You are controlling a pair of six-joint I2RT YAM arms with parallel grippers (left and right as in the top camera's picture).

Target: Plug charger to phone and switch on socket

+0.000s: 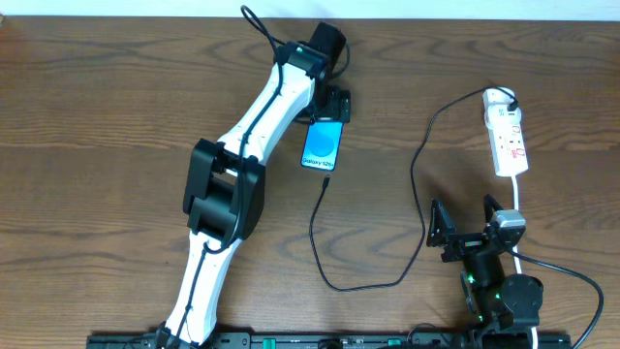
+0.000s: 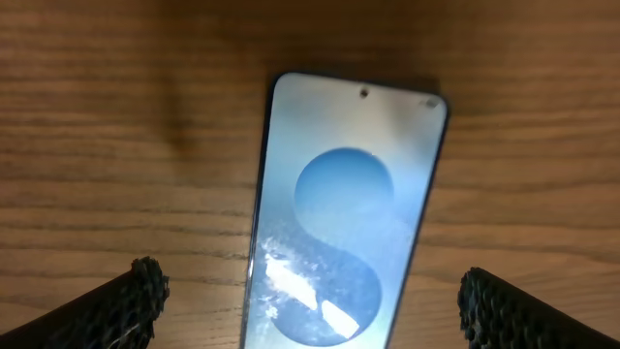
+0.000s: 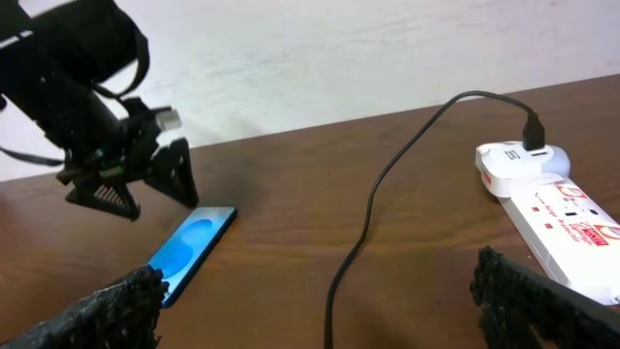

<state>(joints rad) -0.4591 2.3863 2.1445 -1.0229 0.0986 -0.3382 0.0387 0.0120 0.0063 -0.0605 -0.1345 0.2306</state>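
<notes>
Your left tool, jaws wide, straddles the far end of the phone, which lies flat near the counter middle. Only the overhead view shows the charger tip at the phone's near end; you cannot tell whether it is seated. By the right edge, your right tool is spread wide, frontward of the socket.

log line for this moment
left gripper open over slim blue-screen phone | right gripper open | black charger cable tip near phone | white power strip untouched

The phone is cut off by the left wrist view's bottom edge, and the socket is clipped at the right wrist view's edge. The charger tip overhead is too tiny to be judged plugged, tbh.
</notes>
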